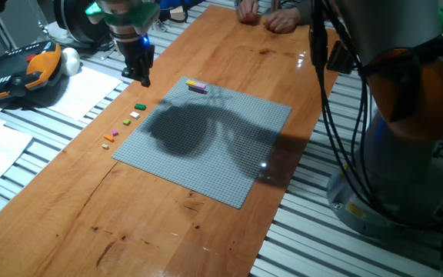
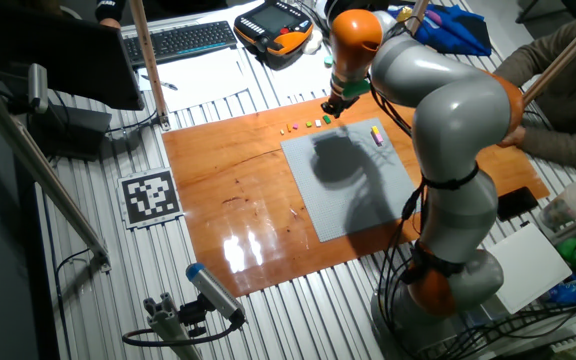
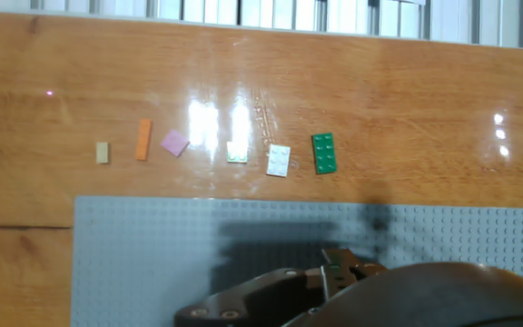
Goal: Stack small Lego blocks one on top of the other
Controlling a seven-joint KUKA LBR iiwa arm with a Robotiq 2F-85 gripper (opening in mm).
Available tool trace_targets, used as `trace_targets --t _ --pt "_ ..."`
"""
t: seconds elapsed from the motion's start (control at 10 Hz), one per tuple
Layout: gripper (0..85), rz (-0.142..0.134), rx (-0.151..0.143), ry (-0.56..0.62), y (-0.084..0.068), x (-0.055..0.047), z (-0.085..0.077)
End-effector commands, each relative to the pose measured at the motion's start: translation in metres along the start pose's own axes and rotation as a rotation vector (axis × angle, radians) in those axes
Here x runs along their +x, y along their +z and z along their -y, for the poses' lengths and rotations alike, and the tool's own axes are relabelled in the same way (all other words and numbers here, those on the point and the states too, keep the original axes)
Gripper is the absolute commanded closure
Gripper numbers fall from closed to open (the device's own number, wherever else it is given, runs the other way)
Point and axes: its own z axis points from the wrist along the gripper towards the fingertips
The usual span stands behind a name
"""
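Several small Lego blocks lie in a row on the wood just beyond the grey baseplate (image 3: 152,254): a green one (image 3: 324,153), a white one (image 3: 279,160), a pale one (image 3: 237,152), a pink one (image 3: 174,142), an orange one (image 3: 143,139) and a yellowish one (image 3: 103,153). The row also shows in one fixed view, green block (image 1: 139,106) first. A yellow-and-purple stack (image 1: 196,86) stands on the baseplate's far edge. My gripper (image 1: 142,77) hovers above the table near the green block, fingers together, with nothing seen in them. It shows at the bottom of the hand view (image 3: 343,268).
The baseplate (image 1: 206,146) lies on a wooden board (image 1: 168,223). A teach pendant (image 1: 21,73) and papers (image 1: 83,92) lie to the left. A person's hands (image 1: 271,15) rest at the far end. The robot base (image 1: 406,138) and cables (image 1: 329,92) stand right.
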Motion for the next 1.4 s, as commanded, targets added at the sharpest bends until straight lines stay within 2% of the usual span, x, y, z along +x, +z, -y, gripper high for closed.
trace_targets --t 0.0,0.1,0.3,0.4,0.5,0.6,0.9,1.1,1.2,1.3 --pt "68.0 0.003 0.009 0.003 0.000 0.000 0.000" --pt "51.0 0.000 0.025 -0.004 0.001 -0.003 0.000" --pt "51.0 0.006 0.031 -0.024 0.022 -0.034 0.002" --pt "51.0 0.006 0.031 -0.035 0.034 -0.046 0.004" --pt "51.0 0.010 0.018 -0.037 0.045 -0.056 0.005" --pt "51.0 0.011 0.016 -0.034 0.052 -0.061 0.006" --pt "51.0 0.011 0.004 -0.044 0.073 -0.074 0.011" --pt "51.0 0.008 0.005 -0.047 0.080 -0.072 0.010" --pt "51.0 0.018 0.014 -0.052 0.086 -0.069 0.010" --pt "51.0 0.022 -0.001 -0.059 0.093 -0.067 0.012"
